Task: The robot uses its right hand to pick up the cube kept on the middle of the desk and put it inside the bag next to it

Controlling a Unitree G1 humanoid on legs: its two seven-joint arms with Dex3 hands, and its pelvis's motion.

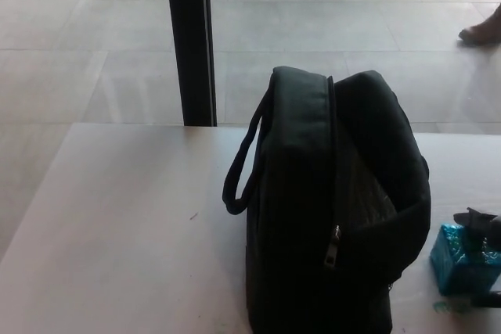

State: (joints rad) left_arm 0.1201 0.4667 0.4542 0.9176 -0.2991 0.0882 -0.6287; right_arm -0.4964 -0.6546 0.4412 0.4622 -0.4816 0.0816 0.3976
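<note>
The right robot hand (484, 228) grips the cube (462, 260) beside the bag (337, 209), ready for lifting inside.

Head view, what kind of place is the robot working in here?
Probably an indoor hall or lobby: a pale desk on a glossy tiled floor, a black pillar behind, and a passer-by's shoe.

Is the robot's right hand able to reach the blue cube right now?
Probably yes. The right hand is already at the blue cube, with nothing between them; the black bag stands off to the side.
</note>
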